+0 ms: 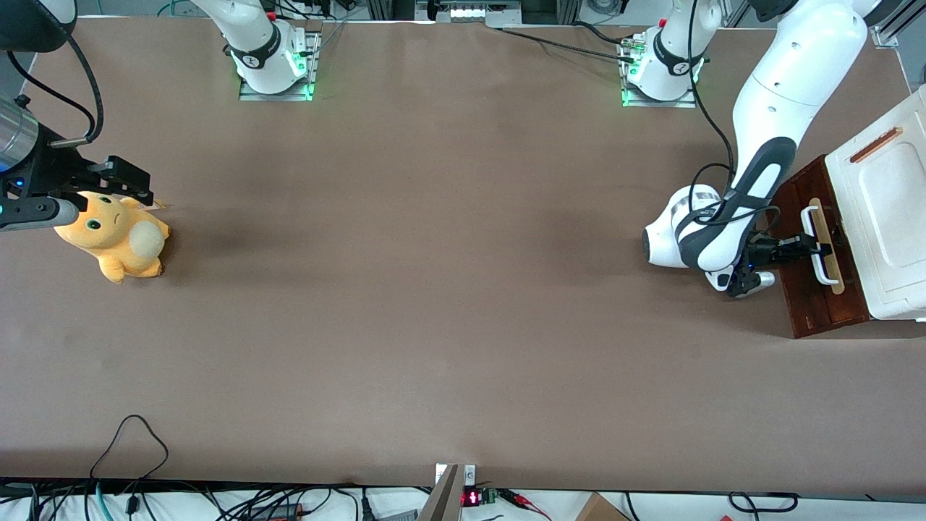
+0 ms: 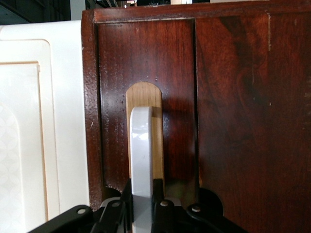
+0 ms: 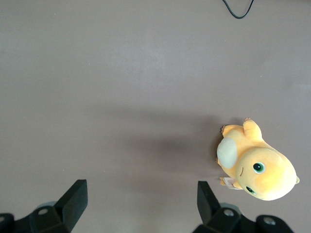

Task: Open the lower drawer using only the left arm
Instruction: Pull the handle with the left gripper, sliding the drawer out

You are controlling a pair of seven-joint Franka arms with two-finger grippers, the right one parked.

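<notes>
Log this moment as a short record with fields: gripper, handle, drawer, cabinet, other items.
gripper: left arm's gripper at the drawer front, fingers either side of the handle
handle: white loop on a pale wood strip
drawer: lower drawer, dark wooden front, inside not in view
cabinet: white top with a copper strip
other items: yellow plush toy toward the parked arm's end

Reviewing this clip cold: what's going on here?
The left arm has reached to the cabinet at its end of the table. Its gripper is at the lower drawer's white handle, with the fingers on either side of it. No plywood interior shows, so the drawer looks shut or barely open. A yellow plush lies toward the parked arm's end.
</notes>
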